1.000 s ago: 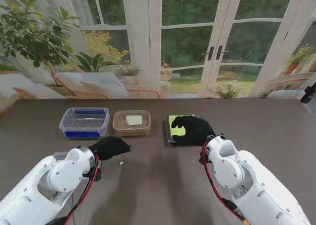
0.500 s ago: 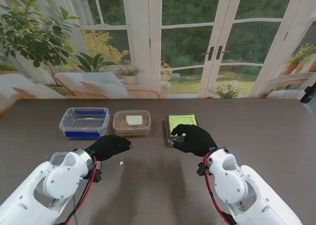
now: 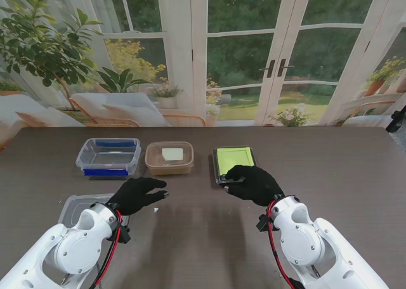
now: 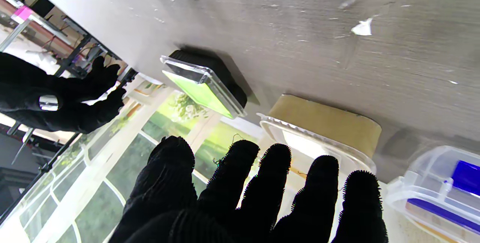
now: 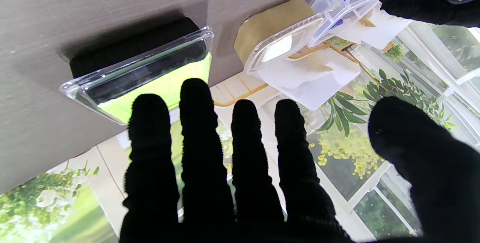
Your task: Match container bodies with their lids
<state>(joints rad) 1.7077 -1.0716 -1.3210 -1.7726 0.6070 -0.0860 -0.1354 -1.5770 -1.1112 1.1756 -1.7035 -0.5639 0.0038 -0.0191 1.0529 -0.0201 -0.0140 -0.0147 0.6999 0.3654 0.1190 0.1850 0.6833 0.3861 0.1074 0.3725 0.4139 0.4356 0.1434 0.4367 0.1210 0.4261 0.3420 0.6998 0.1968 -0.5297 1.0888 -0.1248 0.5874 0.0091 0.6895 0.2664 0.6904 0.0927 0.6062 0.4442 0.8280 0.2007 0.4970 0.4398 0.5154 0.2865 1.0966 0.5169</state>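
The right hand [image 3: 252,182] has been drawn back empty, fingers spread, leaving the green-lined black container under its clear lid [image 3: 233,161] just ahead, apparently paired.

containers on counter [image 3: 355,175]: 3 — open blue-latched clear box [image 3: 108,156] x1, tan tub with clear lid [image 3: 169,158] x1, black box with green-tinted clear lid [image 3: 233,161] x1 | loose clear tray at the near left [image 3: 77,208]: 1 | small white scrap [image 3: 156,209]: 1 | black-gloved robot hands: 2 — left robot hand [image 3: 138,194], right robot hand [image 3: 255,183]
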